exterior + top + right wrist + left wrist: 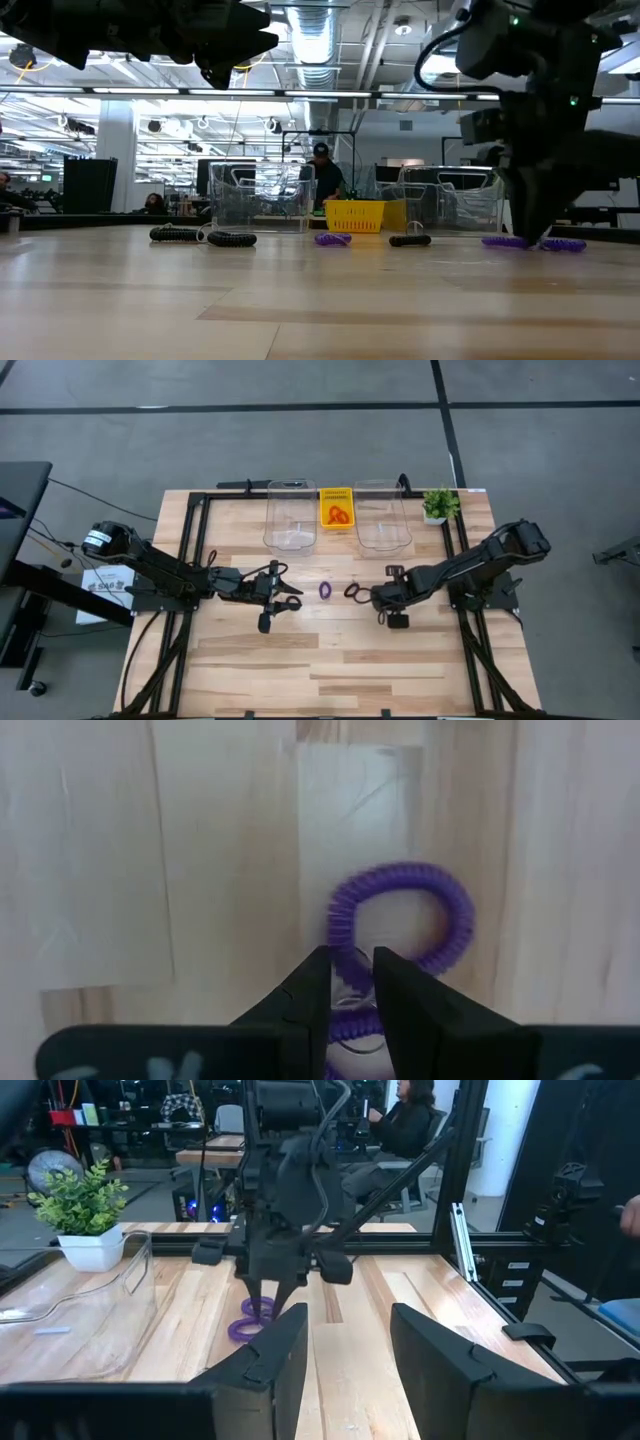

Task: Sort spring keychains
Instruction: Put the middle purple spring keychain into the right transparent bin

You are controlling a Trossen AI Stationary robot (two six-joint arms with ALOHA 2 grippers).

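Observation:
My right gripper (388, 597) points down at the table's middle, part open over a purple spring keychain (402, 910), which lies on the wood. Another purple keychain (325, 589) rests flat between the two grippers. Black keychains (232, 239) lie on the table toward the left side. Orange-red keychains (338, 515) sit in the yellow basket (336, 494) at the far edge. My left gripper (291, 598) hovers open to the left of the loose purple keychain, holding nothing; in its wrist view the fingers (285, 1350) stand wide apart. My right gripper (350, 976) comes from above, pointing down, and holds its two fingers apart at the purple keychain's coil (347, 952). The rest of the loop (248, 1326) lies flat on the table beyond the fingertips.
Two clear plastic bins (290, 516) (381, 516) flank the yellow basket at the far edge. A small potted plant (437, 504) stands at the far right corner. Bare wood (330, 660) stretches toward the near edge. A person (322, 172) shows in the room behind.

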